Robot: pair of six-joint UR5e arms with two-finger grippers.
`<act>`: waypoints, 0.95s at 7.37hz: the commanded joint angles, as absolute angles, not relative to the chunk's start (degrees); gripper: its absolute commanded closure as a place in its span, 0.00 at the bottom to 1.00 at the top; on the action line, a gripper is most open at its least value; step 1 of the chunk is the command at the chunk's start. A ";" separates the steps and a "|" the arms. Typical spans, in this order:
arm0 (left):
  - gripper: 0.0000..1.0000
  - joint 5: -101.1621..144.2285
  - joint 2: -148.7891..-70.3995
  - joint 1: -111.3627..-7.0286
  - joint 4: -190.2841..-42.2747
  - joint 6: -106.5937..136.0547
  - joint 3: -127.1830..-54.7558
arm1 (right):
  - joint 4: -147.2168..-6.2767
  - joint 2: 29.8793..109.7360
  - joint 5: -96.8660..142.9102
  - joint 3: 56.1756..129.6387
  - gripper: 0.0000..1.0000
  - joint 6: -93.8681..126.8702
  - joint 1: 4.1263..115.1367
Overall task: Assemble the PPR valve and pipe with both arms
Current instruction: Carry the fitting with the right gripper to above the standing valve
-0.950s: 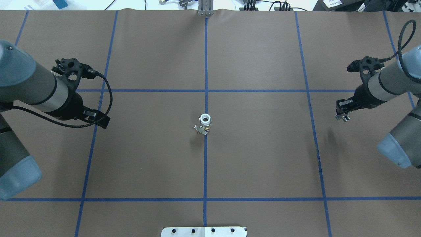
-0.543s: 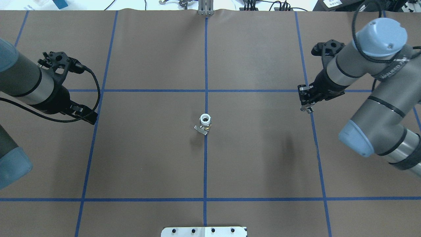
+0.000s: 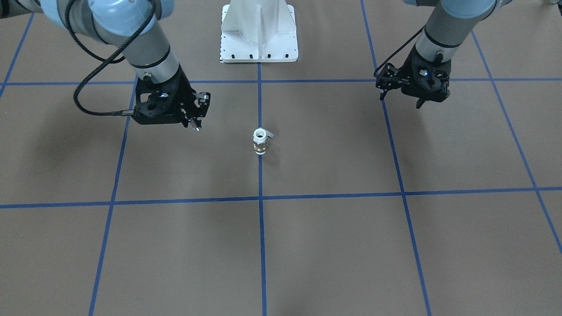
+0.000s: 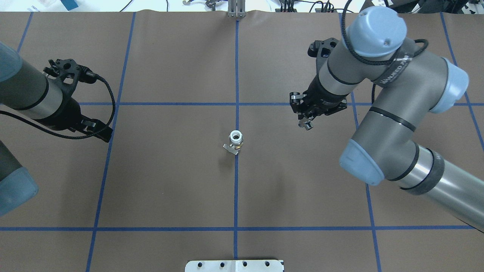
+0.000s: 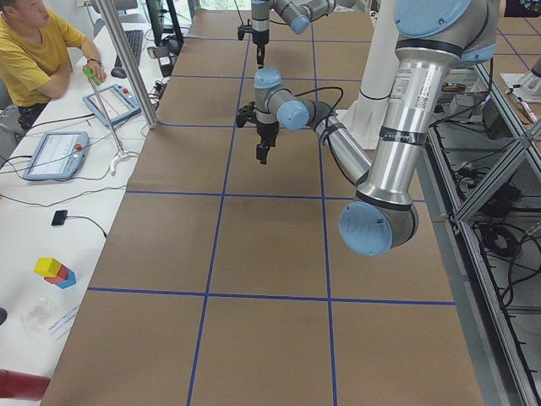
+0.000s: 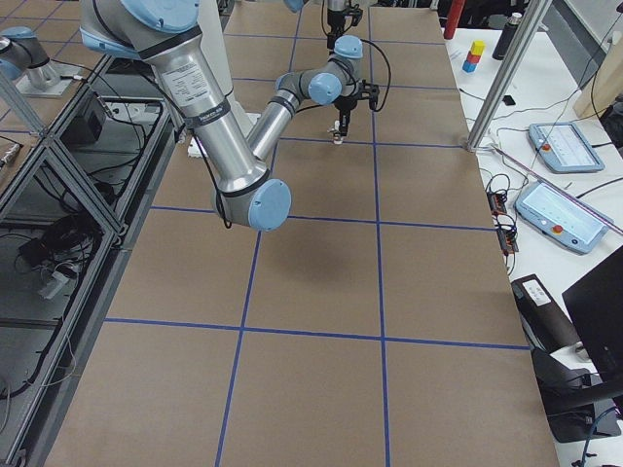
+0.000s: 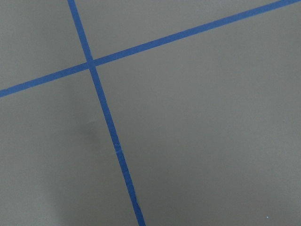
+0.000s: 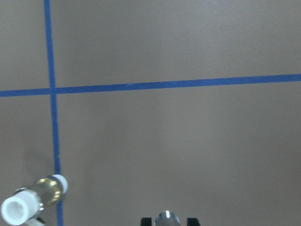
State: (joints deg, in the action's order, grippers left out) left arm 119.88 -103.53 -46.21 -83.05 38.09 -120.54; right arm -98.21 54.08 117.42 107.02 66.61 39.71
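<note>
1. Left: the black two-finger left gripper of the grey tubular left arm hovers above the brown paper-covered table. It is well apart from both parts, and nothing shows in its grasp. Its fingers stand wide apart.
2. Centre: the PPR valve is a stubby fitting with white plastic ends, a brass-coloured middle band and a small grey side lever. It stands upright and free on the middle blue tape line, open white end up. Neither gripper touches it.
3. Right: the black two-finger right gripper is clamped on the pipe, a short shiny silver metal stub. The pipe hangs from the fingertips above the table, near the valve but off to one side, not over its open end.
4. Progress: the task appears to be at an early stage. The pipe is picked up, which counts as done. By this reading, what is left is to secure the valve, presumably with the left gripper, then line the pipe up with a white opening and join the two. No contact between the parts shows yet.
</note>
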 commanded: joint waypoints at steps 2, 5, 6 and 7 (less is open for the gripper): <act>0.01 119.88 -103.62 -46.14 -83.06 38.58 -120.24 | -103.53 43.35 113.04 101.44 1.00 72.06 35.52; 0.01 119.88 -103.71 -46.14 -83.06 38.58 -120.15 | -103.54 36.32 106.81 91.88 1.00 76.72 31.30; 0.01 119.88 -103.71 -46.14 -83.06 38.58 -120.15 | -103.36 36.04 105.31 91.15 1.00 76.82 30.33; 0.01 119.88 -103.71 -46.14 -83.06 38.58 -120.15 | -103.27 36.21 105.03 91.06 1.00 76.82 30.15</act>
